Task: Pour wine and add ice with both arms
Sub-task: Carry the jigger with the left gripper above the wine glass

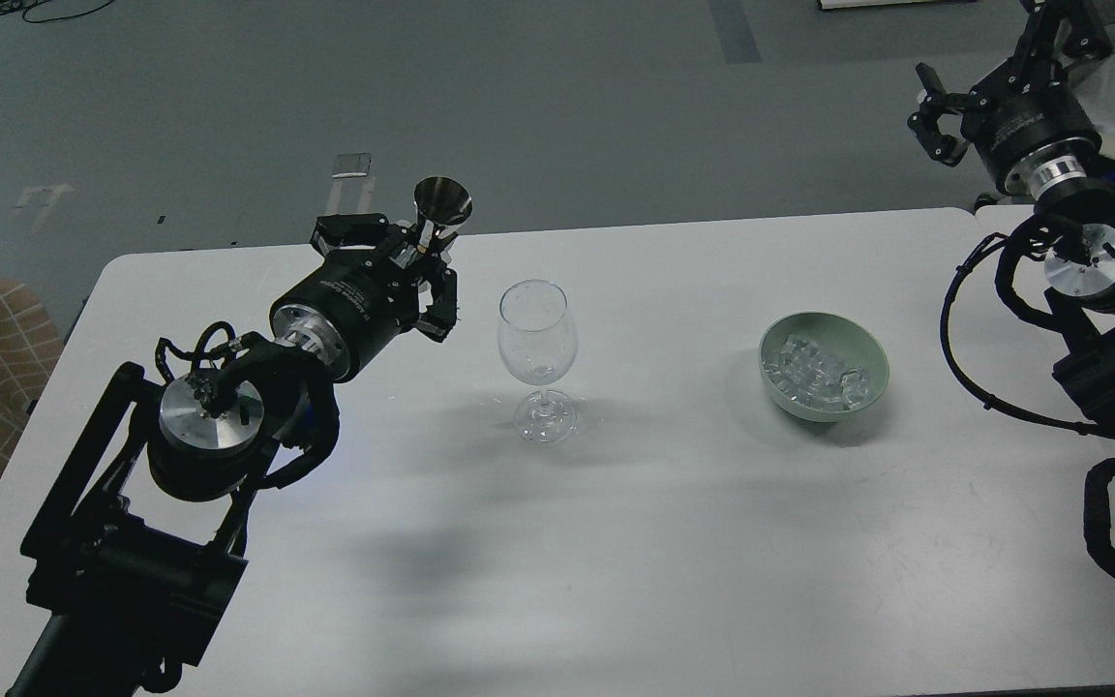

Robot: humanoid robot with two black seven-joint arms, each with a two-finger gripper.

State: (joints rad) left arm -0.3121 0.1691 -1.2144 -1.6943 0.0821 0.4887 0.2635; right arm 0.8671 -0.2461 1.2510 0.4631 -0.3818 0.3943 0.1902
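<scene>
Left of centre, my left gripper (419, 259) clamps a steel jigger (441, 211); I should tip it squarely over the wine glass (537, 334). Right gripper (935, 121) hangs open, upper right.

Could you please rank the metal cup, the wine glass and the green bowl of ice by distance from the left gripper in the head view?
From the left gripper:
1. Metal cup, held in its fingers.
2. Wine glass, just to its right.
3. Green bowl of ice, farther right.
</scene>
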